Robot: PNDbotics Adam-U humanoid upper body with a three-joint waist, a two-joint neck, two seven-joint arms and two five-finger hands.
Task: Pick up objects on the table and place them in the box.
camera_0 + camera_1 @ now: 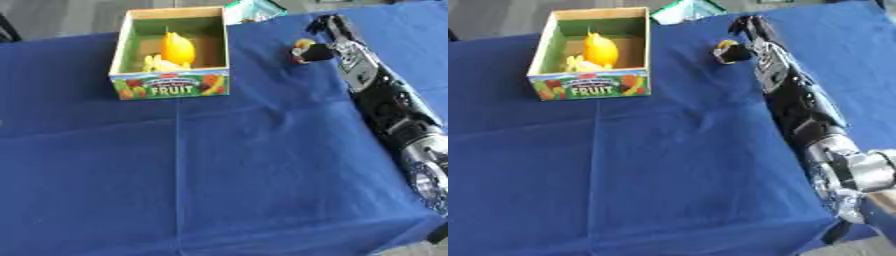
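An open cardboard box [169, 85] marked FRUIT stands at the far left-centre of the blue table. Inside it lie a yellow lemon-shaped fruit [178, 48] and a pale yellow bunch [157, 64]. A small object [302, 50], yellow on top and red below, sits on the cloth to the right of the box. My right arm comes up from the lower right corner, and my right hand [331, 36] is right beside that object. Its fingers curl over to the left and its thumb touches the object's right side. My left hand shows in neither view.
A green-and-white packet [254, 10] lies just behind the box's right corner. The table's far edge runs close behind the box. The blue cloth [201, 170] covers the whole near half, and runs on to the right past my forearm.
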